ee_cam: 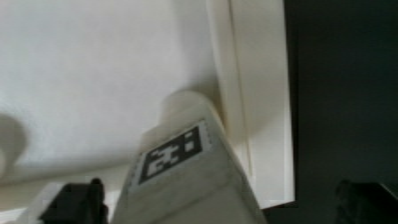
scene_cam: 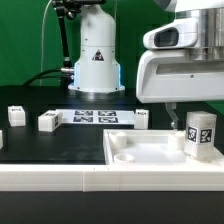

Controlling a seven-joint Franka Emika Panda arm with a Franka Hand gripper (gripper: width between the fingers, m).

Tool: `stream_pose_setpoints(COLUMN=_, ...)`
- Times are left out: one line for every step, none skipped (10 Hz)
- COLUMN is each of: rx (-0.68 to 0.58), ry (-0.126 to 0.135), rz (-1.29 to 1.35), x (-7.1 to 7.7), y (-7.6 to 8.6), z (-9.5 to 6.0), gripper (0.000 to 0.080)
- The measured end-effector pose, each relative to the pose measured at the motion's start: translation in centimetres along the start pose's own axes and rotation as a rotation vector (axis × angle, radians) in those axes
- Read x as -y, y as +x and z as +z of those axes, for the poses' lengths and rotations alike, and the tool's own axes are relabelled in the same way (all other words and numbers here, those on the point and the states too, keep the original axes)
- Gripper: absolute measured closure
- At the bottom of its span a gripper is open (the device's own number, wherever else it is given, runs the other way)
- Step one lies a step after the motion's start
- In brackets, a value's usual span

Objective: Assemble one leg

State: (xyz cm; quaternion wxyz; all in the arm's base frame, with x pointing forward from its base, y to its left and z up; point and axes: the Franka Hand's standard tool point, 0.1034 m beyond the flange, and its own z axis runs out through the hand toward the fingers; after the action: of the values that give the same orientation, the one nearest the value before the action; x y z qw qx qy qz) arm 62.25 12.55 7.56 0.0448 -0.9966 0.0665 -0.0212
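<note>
A small white leg [scene_cam: 200, 134] with a black-and-white tag stands upright in the corner of the wide white tabletop [scene_cam: 140, 152] at the exterior view's right. My gripper [scene_cam: 195, 110] hangs right above it, jaws open. In the wrist view the leg [ee_cam: 187, 165] lies between my two dark fingertips [ee_cam: 75, 202], with my gripper [ee_cam: 219, 203] straddling it. One finger is close to the leg. The other stands well clear of it. The leg rests by the tabletop's raised rim [ee_cam: 240, 60].
Four more white legs [scene_cam: 15, 115] [scene_cam: 48, 121] [scene_cam: 143, 120] lie on the black table behind the tabletop. The marker board [scene_cam: 95, 117] lies between them. The robot base [scene_cam: 95, 60] stands at the back. Part of a round socket [ee_cam: 9, 140] shows in the wrist view.
</note>
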Motion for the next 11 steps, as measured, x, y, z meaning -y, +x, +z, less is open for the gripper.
stream_pose_setpoints(rx=-0.013, ry=-0.007, rz=-0.051, x=0.05, y=0.12, z=-0.05, gripper=0.015)
stream_pose_setpoints(rx=-0.037, ry=-0.004, rz=-0.046, x=0.32, y=0.06, z=-0.07, gripper=0.015)
stream_pose_setpoints(rx=-0.064, ry=-0.005, rz=-0.149, x=0.19, y=-0.12, z=0.02, gripper=0.015)
stream_pose_setpoints(rx=-0.072, ry=-0.008, rz=-0.207, x=-0.02, y=-0.23, z=0.21, gripper=0.015)
stream_pose_setpoints(rx=-0.07, ry=-0.009, rz=-0.224, x=-0.06, y=-0.24, z=0.23, gripper=0.0193)
stream_pose_setpoints(rx=-0.069, ry=-0.009, rz=-0.22, x=-0.07, y=-0.25, z=0.25, gripper=0.0193)
stream_pose_setpoints(rx=-0.069, ry=-0.009, rz=-0.219, x=-0.09, y=-0.26, z=0.29, gripper=0.033)
stream_pose_setpoints(rx=-0.068, ry=-0.009, rz=-0.219, x=-0.1, y=-0.27, z=0.31, gripper=0.0465)
stream_pose_setpoints(rx=-0.068, ry=-0.01, rz=-0.218, x=-0.24, y=-0.25, z=0.33, gripper=0.0465)
stream_pose_setpoints(rx=-0.068, ry=-0.01, rz=-0.208, x=-0.27, y=-0.24, z=0.34, gripper=0.0506)
stream_pose_setpoints(rx=-0.068, ry=-0.009, rz=-0.187, x=-0.31, y=-0.24, z=0.35, gripper=0.0506)
